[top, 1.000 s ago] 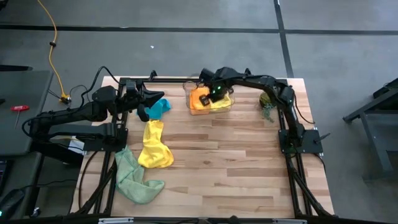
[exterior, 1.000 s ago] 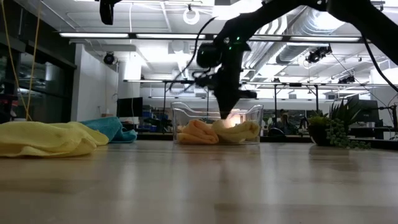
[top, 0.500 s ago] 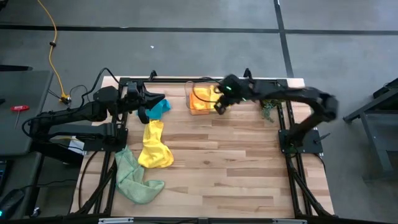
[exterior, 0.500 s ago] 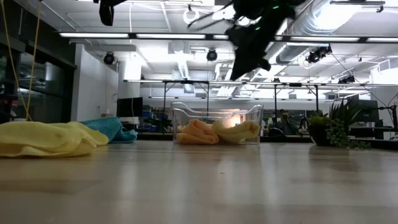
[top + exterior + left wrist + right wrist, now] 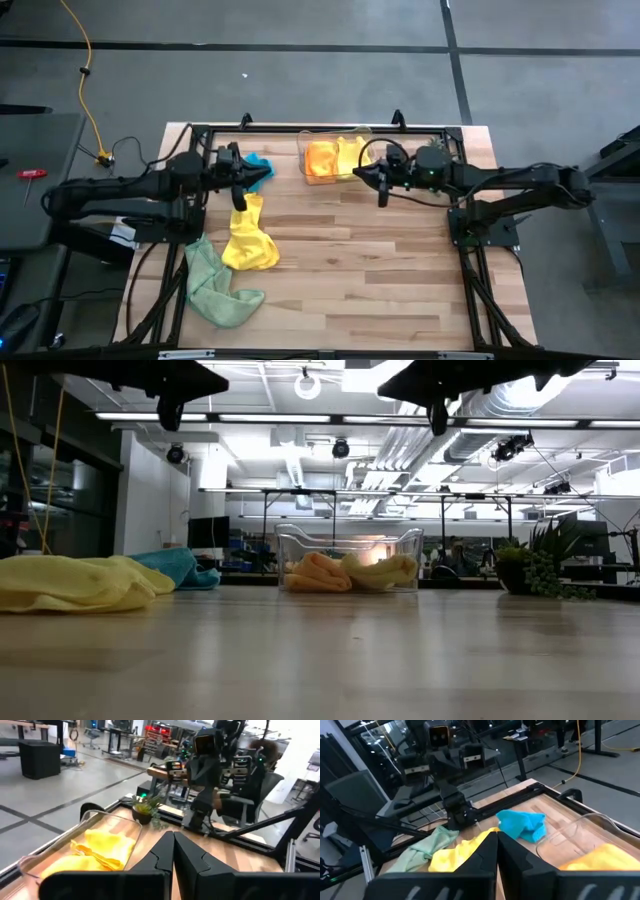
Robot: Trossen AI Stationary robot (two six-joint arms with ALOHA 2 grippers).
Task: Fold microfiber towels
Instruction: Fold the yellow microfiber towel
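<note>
pale wood-plank table (image 5: 380,270) – smooth, soft matt cloth towels (image 5: 245,240), clear glossy plastic bin (image 5: 348,545)

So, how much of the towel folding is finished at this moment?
Done: an orange towel and a yellow towel lie in the clear bin. In hand: nothing; the left gripper and right gripper are shut, empty. Left: teal, yellow and green towels lie crumpled on the table.

Yellow towel (image 5: 102,851) in clear bin (image 5: 92,816), closed jaws before it
</note>
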